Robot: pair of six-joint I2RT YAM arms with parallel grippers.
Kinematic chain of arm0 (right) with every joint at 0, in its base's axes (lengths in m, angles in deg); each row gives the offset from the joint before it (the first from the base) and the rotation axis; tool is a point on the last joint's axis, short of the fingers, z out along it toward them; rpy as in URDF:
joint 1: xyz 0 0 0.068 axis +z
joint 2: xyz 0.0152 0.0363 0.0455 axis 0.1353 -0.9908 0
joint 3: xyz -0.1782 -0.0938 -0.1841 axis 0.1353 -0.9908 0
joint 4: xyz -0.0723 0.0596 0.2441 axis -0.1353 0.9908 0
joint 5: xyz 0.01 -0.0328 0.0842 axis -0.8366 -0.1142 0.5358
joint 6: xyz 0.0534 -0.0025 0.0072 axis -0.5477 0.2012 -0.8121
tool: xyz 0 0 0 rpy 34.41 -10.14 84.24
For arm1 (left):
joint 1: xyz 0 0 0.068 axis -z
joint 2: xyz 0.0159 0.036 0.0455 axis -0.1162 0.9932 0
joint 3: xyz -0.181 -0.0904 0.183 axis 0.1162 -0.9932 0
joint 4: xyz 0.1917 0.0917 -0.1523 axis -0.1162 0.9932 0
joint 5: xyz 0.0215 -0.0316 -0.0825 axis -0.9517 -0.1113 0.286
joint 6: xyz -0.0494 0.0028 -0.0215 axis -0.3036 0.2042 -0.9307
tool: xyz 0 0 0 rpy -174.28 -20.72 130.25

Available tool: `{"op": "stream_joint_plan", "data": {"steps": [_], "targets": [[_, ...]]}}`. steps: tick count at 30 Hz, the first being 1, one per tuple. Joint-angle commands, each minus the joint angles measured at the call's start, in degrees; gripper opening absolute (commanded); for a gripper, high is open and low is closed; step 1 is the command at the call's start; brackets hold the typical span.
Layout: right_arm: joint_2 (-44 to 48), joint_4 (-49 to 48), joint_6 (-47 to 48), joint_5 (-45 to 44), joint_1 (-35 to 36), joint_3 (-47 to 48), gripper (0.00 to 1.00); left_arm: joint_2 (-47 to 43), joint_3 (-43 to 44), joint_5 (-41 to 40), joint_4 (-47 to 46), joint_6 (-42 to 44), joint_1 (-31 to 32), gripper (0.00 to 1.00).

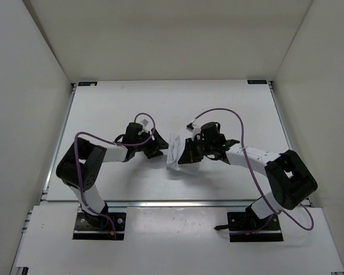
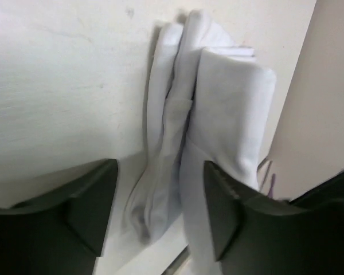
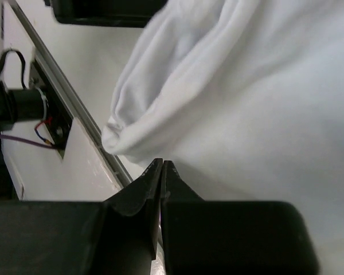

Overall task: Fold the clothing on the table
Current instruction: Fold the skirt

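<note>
Enclosure: plain white walls [image 1: 23, 86] on three sides of a flat white bench [image 1: 103, 114] with thin metal rails [image 1: 160, 203] along its edges and black marks [image 1: 87, 83] at its two far corners. The clothing [image 1: 176, 153] lies near the middle of the bench, somewhat closer to the near edge than to the far edge, and well apart from both side edges. It is gathered into a compact, wrinkled white bundle that is far smaller than the bench. The left tool [image 1: 156, 151] is just beside the left side of the bundle. In the left wrist view its dark fingers [image 2: 89, 206] stand apart, and the clothing [image 2: 218, 114] shows as several long parallel folds. The lower end of the folds runs down into the gap between the fingers. The fabric is clear of the left-hand finger; contact with the other finger cannot be determined. The right tool [image 1: 186, 156] is at the right side of the bundle, against the fabric. In the right wrist view the right tool [image 3: 162, 172] has its fingers pressed together, tip to tip, with the clothing [image 3: 246, 86] filling the view directly behind them. Whether any fabric is pinched between these fingers cannot be determined. A purple cable [image 1: 229, 112] loops above the right arm.
</note>
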Motion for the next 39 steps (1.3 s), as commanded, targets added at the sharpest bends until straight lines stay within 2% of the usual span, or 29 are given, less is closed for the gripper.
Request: {"op": "stream_joint_plan", "data": {"steps": [1,3,5,7,9,10,11,13,14,15,16,21,28,35,39], "targets": [[5.8,-0.5,0.7,0.0,-3.6,3.4,0.00,-8.9,-0.8,-1.3,6.0,4.3,-3.7,0.76],[6.5,0.5,2.7,-1.6,-5.6,4.2,0.00,-12.6,-0.8,-1.7,7.9,6.5,-7.0,0.85],[6.1,3.5,3.3,-2.7,-6.9,4.6,0.00,-18.0,-0.9,-2.3,9.9,7.7,-9.7,0.84],[5.0,4.1,4.1,-3.2,-8.1,4.2,0.00,-20.6,0.7,-2.6,11.1,10.1,-10.9,0.78],[3.2,5.1,4.3,-4.0,-9.0,3.7,0.00,-22.8,3.1,-2.2,12.0,11.9,-9.6,0.61],[2.4,5.2,5.1,-4.4,-9.1,3.4,0.00,-23.6,4.3,-2.7,12.0,12.6,-7.6,0.47],[1.9,5.6,4.7,-5.0,-9.3,3.2,0.00,-24.1,4.7,-2.6,11.6,13.2,-6.4,0.40],[0.7,6.5,5.1,-6.3,-8.8,2.4,0.00,-23.9,4.6,-3.3,10.2,12.6,-1.0,0.15],[0.5,6.5,4.9,-6.7,-9.3,2.1,0.00,-23.0,4.5,-3.8,9.2,12.5,0.2,0.11],[0.1,6.9,4.7,-7.2,-9.5,2.4,0.00,-21.9,4.2,-3.1,8.9,12.8,2.2,0.03],[-0.4,6.9,4.6,-7.8,-10.0,2.2,0.00,-21.5,3.8,-2.5,8.6,12.4,4.1,0.00],[-3.9,7.3,4.9,-7.9,-12.0,2.7,0.00,-18.4,-0.3,-0.6,12.8,14.9,7.8,0.00],[-9.4,7.9,6.4,-7.9,-13.8,8.0,0.00,-16.0,-6.1,-1.9,13.9,17.4,7.2,0.00],[-13.9,10.8,8.6,-7.2,-14.7,14.6,0.00,-12.9,-4.4,-2.9,15.5,19.2,7.3,0.00],[-9.3,9.6,8.0,-2.4,-16.0,16.6,0.00,-15.6,0.9,-5.5,20.5,22.7,6.4,0.06]]}}
